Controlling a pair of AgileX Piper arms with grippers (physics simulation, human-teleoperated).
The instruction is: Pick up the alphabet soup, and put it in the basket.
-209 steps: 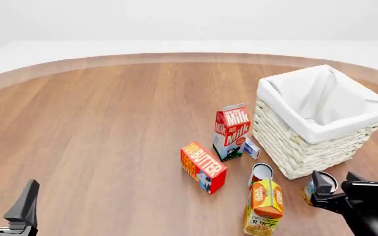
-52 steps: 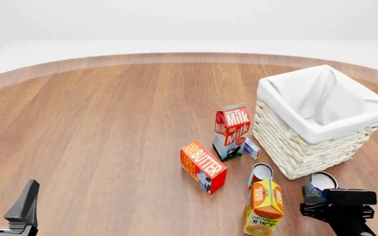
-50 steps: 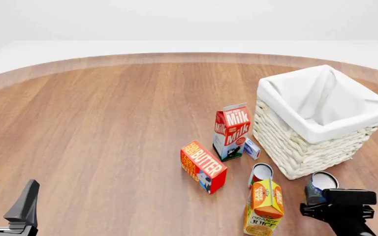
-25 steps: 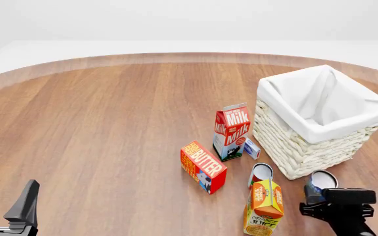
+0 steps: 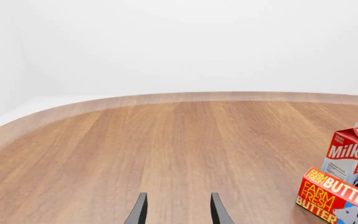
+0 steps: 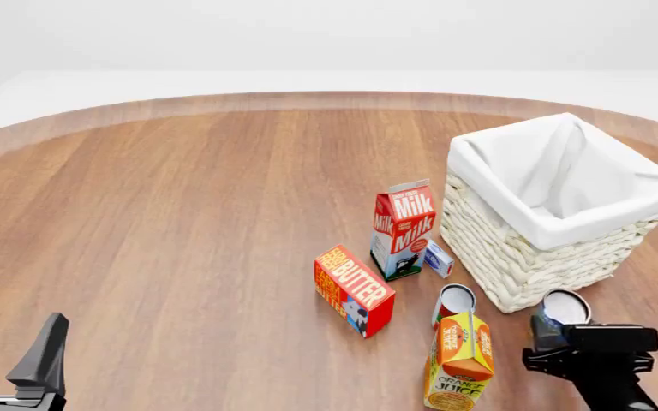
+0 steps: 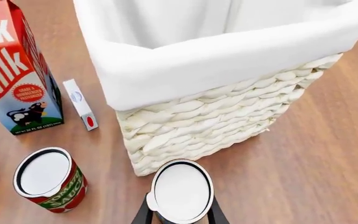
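The alphabet soup (image 6: pixel 565 308) is a small can with a silvery-white top and a bluish side, just in front of the basket's near corner. My right gripper (image 6: pixel 571 332) is shut on it. In the right wrist view the alphabet soup (image 7: pixel 181 190) sits between the two dark fingers (image 7: pixel 143 213), a little above the wood. The basket (image 6: pixel 514 255) is a cream wicker square with a white cloth lining, and its rim (image 7: pixel 229 63) rises just beyond the can. My left gripper (image 6: pixel 9 349) stands open over bare wood at the near left; the left gripper (image 5: pixel 177 213) holds nothing.
A red-labelled can (image 6: pixel 455 302) and an orange juice carton (image 6: pixel 461 353) stand just left of the held can. Further left are a butter box (image 6: pixel 355 289), a milk carton (image 6: pixel 403 227) and a small white box (image 6: pixel 438 258) by the basket wall.
The right gripper has closed on the soup can and lifted it slightly, toward the basket. The left arm has not moved.
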